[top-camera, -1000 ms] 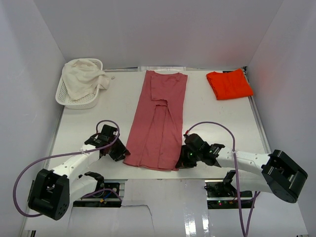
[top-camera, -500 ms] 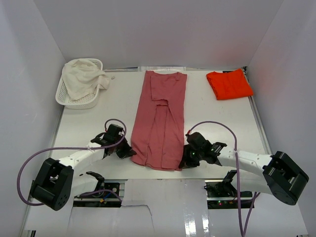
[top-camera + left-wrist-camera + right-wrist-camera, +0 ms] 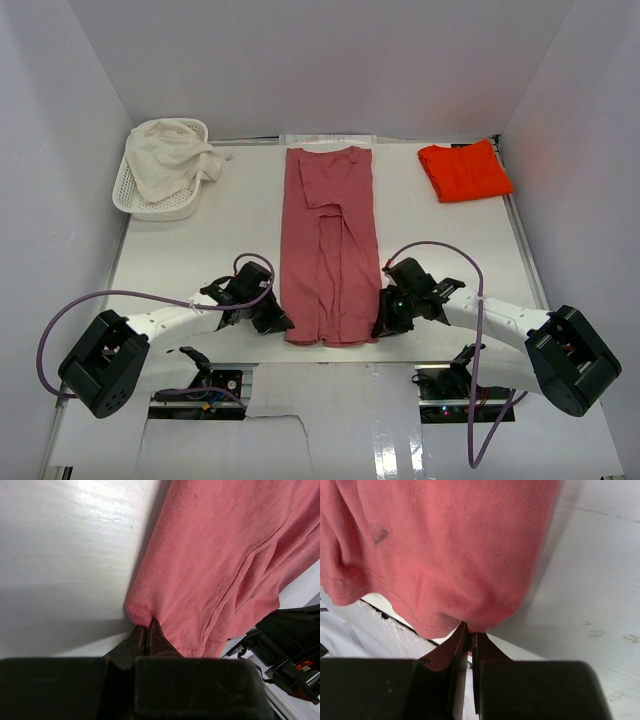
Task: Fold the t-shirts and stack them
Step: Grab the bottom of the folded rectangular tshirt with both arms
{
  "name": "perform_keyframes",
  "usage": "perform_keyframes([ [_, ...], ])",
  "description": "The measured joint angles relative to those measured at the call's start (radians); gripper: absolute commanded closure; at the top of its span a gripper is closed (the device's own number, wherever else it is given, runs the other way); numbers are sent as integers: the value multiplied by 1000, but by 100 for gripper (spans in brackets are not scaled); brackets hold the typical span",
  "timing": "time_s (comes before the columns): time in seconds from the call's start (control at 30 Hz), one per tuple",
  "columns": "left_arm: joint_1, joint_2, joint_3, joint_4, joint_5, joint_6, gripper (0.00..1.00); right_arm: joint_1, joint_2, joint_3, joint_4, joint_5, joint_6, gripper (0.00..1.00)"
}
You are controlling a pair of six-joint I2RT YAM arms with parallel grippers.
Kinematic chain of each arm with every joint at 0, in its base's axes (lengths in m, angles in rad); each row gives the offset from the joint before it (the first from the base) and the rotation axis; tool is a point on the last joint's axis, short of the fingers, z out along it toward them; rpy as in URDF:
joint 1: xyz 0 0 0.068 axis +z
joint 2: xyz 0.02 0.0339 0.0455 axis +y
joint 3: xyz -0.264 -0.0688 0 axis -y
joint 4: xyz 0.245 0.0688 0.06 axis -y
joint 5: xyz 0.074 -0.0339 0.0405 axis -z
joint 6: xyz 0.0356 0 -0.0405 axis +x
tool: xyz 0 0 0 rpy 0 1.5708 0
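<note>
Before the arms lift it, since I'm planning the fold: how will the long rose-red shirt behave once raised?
Probably floppy: the rose-red shirt lies flat with soft creases and puckers where the left pincer pinches its corner. It would likely sag between that and the right pincer. The matte ribbed knit seems unlikely to slip.

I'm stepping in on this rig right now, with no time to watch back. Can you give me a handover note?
Left claw: shut on the near left hem corner of the large dusty rose-red cotton t-shirt.
Right claw: shut on its near right hem corner.
Done: the rose shirt lies flat as a long strip, sides folded in. The bright orange-red t-shirt lies folded at the far right.
Left: fold the strip crosswise, then stack the two shirts.
</note>
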Motion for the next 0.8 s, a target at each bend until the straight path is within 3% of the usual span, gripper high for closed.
perform_keyframes([
  [0.53,-49,24,6,21,5,-48,100,-43,-38,21,-125,-34,-87,92],
  [0.8,-50,18,34,-53,-20,-47,100,-44,-86,84,-174,-69,-115,92],
])
